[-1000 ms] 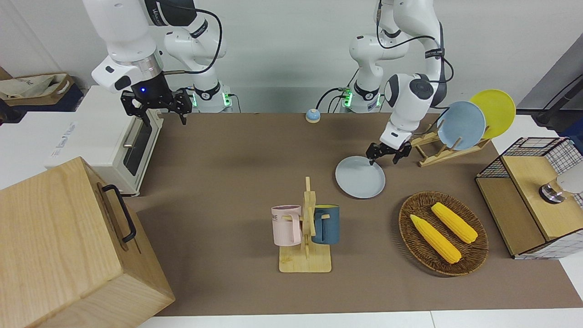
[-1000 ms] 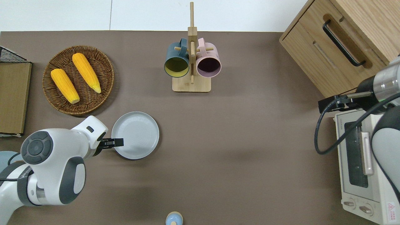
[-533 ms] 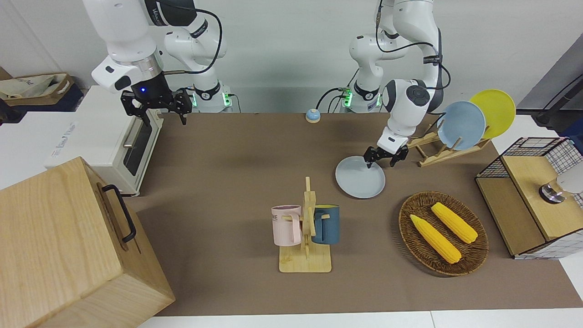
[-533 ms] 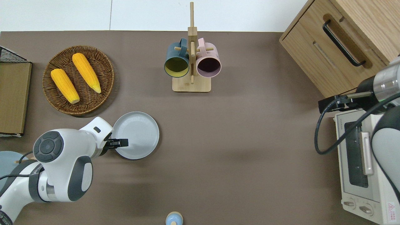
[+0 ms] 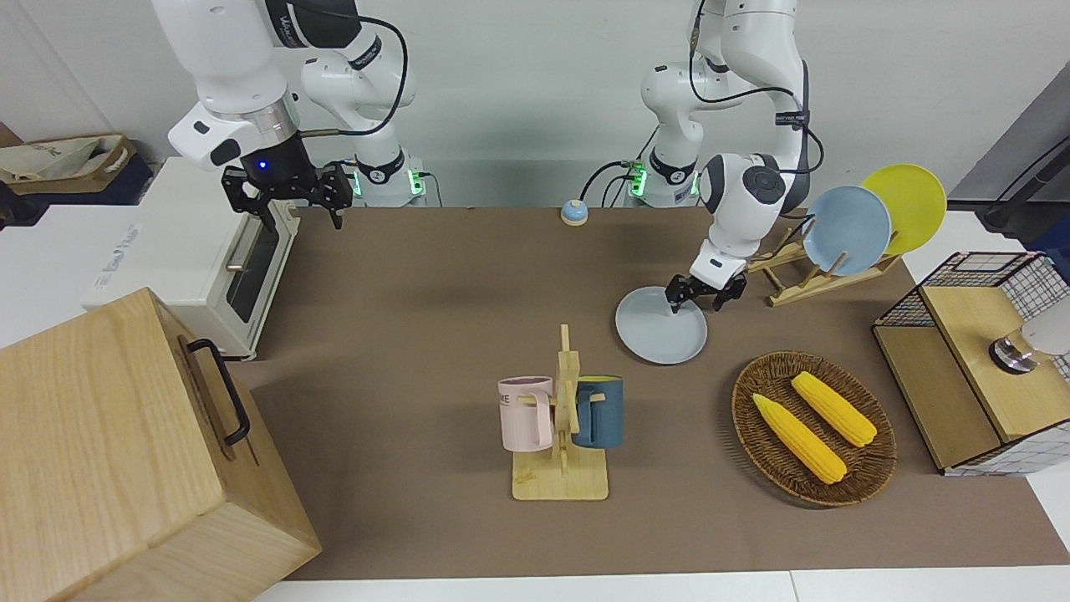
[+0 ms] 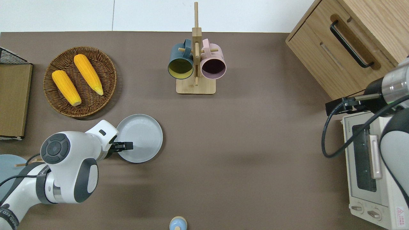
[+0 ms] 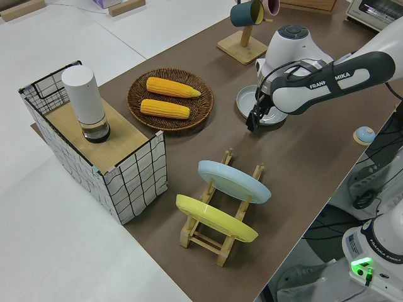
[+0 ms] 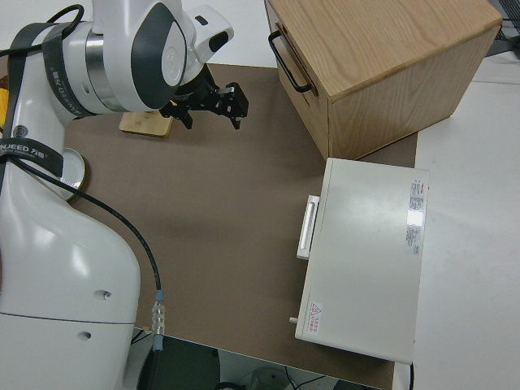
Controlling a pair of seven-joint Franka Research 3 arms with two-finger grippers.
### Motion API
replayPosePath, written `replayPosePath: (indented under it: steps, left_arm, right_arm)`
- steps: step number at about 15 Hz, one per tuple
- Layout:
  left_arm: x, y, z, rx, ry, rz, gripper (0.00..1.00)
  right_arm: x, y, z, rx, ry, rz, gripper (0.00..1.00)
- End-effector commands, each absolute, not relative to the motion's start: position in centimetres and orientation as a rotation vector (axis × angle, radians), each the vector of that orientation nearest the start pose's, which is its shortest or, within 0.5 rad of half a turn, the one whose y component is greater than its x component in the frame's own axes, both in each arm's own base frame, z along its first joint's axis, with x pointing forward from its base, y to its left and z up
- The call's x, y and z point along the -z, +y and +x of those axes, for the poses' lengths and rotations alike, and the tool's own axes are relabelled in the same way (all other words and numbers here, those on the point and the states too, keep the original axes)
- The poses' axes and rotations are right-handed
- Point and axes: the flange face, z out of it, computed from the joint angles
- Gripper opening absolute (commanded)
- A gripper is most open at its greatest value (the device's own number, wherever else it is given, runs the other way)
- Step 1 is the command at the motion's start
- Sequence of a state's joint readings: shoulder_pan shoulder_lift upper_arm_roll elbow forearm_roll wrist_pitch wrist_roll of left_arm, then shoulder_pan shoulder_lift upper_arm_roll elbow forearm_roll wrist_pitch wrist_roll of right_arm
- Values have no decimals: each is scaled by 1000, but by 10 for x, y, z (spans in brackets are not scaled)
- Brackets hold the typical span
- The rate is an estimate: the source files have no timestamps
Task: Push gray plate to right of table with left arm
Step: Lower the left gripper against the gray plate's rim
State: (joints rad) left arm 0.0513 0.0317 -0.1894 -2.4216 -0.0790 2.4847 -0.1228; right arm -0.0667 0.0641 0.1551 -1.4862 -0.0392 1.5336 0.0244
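The gray plate (image 5: 656, 339) (image 6: 143, 135) (image 7: 244, 100) lies flat on the brown table (image 5: 435, 318), nearer to the robots than the corn basket. My left gripper (image 5: 694, 303) (image 6: 123, 146) (image 7: 254, 121) is open and points down at the plate's edge toward the left arm's end. One fingertip is over the plate's inside and the other is outside the rim. I cannot tell whether it touches the plate. The right arm is parked, its gripper (image 5: 301, 219) (image 8: 213, 114) open and holding nothing.
A wicker basket (image 6: 110, 68) holds two corn cobs. A mug rack (image 6: 196, 86) stands mid-table, farther from the robots. A dish rack (image 5: 815, 280) holds a light-blue and a yellow plate. A toaster oven (image 6: 370, 166) and a wooden box (image 6: 351, 41) are at the right arm's end.
The left gripper has slid a little toward the right arm's end, farther over the plate's rim. The plate has not visibly moved. The right arm is unchanged.
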Motion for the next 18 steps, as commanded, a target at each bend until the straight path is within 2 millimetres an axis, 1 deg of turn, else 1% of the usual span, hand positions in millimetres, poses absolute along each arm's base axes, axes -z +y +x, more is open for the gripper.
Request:
replayPosePath:
  steps: [1, 6, 7, 8, 10, 11, 12, 14, 15, 18]
  left_arm:
    - [-295, -67, 484, 58, -100, -3206, 995]
    - [-294, -66, 485, 61, -99, -3206, 987]
    - [-290, -66, 485, 54, -102, -3206, 962]
    - [-290, -67, 485, 63, -107, -3207, 873]
    - [-289, -67, 485, 65, -108, -3207, 562]
    - [-289, -67, 485, 65, -113, -3207, 438]
    - [-288, -66, 484, 63, -123, -3206, 275]
    - [-288, -64, 484, 66, -123, -3205, 34]
    - [-288, -64, 484, 68, -114, -3205, 0]
    - [-288, -64, 485, 69, -104, -3201, 0]
  right_arm:
    - [-628, 43, 566, -28, -92, -3164, 983]
    - [-628, 43, 566, -28, -92, -3164, 983]
    - [-628, 43, 566, -28, -92, -3164, 983]
    - [-628, 43, 566, -28, -92, -3164, 983]
    - [-628, 43, 566, -28, -92, -3164, 983]
    - [-628, 43, 566, -28, -92, -3164, 983]
    - [-628, 43, 566, -28, -92, -3164, 983]
    - [-628, 43, 566, -28, -92, -3164, 983]
    - [-629, 43, 566, -26, -92, -3164, 983]
    - [-628, 43, 566, -28, -92, -3164, 983]
